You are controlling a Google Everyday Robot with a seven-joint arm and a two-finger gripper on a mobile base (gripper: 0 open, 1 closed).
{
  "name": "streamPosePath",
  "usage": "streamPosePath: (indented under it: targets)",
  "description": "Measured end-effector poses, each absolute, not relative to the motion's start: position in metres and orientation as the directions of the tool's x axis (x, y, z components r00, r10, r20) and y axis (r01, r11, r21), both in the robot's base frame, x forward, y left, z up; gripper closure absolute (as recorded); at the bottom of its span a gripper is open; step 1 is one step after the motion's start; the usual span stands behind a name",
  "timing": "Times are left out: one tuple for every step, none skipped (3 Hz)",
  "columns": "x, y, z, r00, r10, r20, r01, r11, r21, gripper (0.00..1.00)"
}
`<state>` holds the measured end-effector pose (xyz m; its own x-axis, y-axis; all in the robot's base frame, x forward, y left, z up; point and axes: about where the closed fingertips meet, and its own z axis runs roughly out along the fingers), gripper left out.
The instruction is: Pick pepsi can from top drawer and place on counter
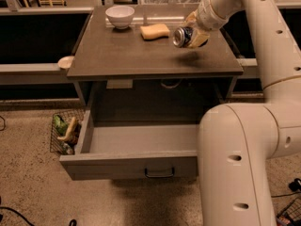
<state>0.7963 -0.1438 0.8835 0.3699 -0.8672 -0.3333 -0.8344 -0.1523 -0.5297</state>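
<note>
While over counter (123,55), hand (194,34) round can (181,36)

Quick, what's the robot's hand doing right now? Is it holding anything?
Hand: letting go of the pepsi can, tilted above the right side of the counter.

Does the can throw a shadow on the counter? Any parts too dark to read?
Camera view: the hand is letting go of the can above the counter, a soft shadow beneath it; the open drawer is darker at the back; the recesses beside the counter are nearly black.
</note>
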Motion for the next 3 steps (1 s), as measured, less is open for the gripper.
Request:
streamPosePath:
  targets:
    - [0.798,-0.132,0.872,0.371,-0.853,-0.367,-0.846,-0.148,-0.512,0.12]
    - [0.798,-0.123,0.863,0.372,-0.839,-0.398,-0.858,-0.147,-0.491,0.00]
    - [0.797,-0.123,0.861,0.367,-0.834,-0.413,-0.862,-0.138,-0.487,0.00]
